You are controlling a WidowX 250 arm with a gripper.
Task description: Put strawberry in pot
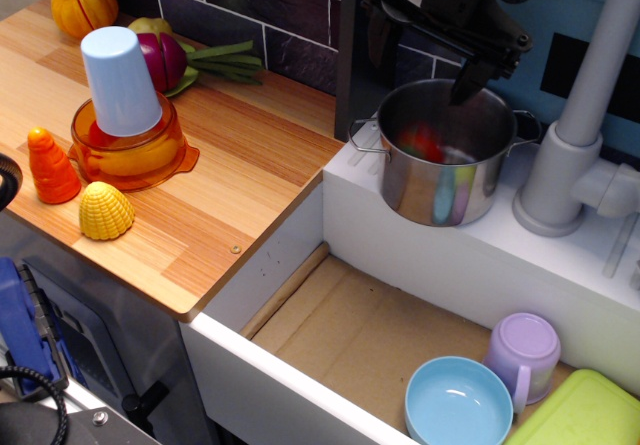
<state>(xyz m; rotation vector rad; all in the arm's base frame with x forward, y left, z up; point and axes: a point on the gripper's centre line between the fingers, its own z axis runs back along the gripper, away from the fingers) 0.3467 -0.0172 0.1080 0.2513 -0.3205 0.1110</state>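
Presently the strawberry (422, 143) is seen inside the pot (445, 155) — a blurred red shape low against the inner wall on the left side, either resting on the bottom or nearly there. The pot stands on the white ledge (480, 250) beside the grey faucet (580, 125). The gripper (428, 47) is held directly above the pot's mouth, its fingers spread apart and empty; one dark finger (468, 77) reaches down past the far rim, and nothing is clamped between the two. The release step is judged to be complete or in its final instant, so the task is essentially done. For the next move a straight vertical withdrawal is called for — the fingers should be lifted clear of the rim and the wire handles before any sideways travel, so that the pot is not tipped or dragged along the ledge.
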